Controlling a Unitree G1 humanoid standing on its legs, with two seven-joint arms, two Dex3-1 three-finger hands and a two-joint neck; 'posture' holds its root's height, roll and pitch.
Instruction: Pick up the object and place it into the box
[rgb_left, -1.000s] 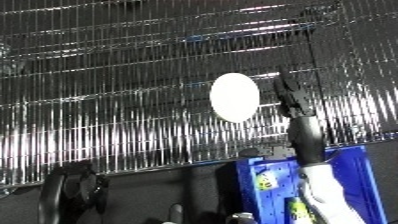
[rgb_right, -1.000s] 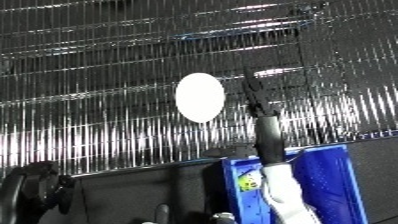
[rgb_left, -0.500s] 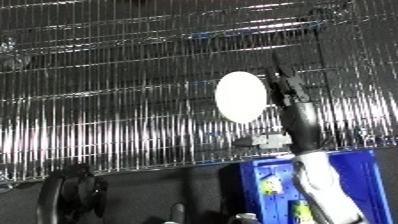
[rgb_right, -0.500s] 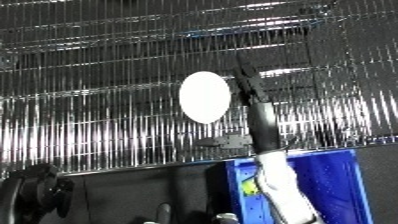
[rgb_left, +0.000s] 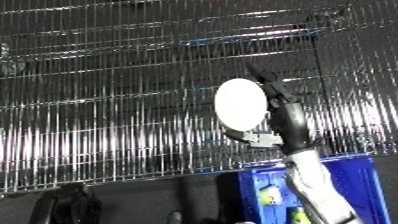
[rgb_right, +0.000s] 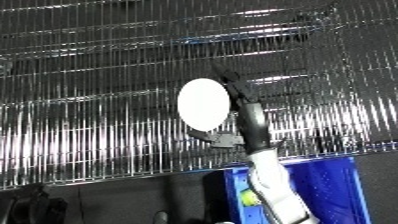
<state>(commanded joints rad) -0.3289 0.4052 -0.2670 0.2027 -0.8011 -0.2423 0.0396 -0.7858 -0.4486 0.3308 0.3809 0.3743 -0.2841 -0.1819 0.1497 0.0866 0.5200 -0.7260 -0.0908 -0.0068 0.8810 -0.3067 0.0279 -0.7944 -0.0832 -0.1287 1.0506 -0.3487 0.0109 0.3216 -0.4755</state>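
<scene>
Left eye view shows the right hand (rgb_left: 286, 116) raised in front of a wire rack (rgb_left: 107, 100), its fingers reaching up behind a white oval disc (rgb_left: 240, 104) and the thumb under the disc's lower edge, but the hand is not yet closed on the disc. That disc stands upright, face toward the camera, resting on the rack's shiny wires. Below it, at the lower right, sits a blue bin (rgb_left: 364, 180) with small yellow and green items inside, partly hidden by the white forearm (rgb_left: 315, 192). Dark shapes lie along the bottom left edge; I cannot tell what they are
</scene>
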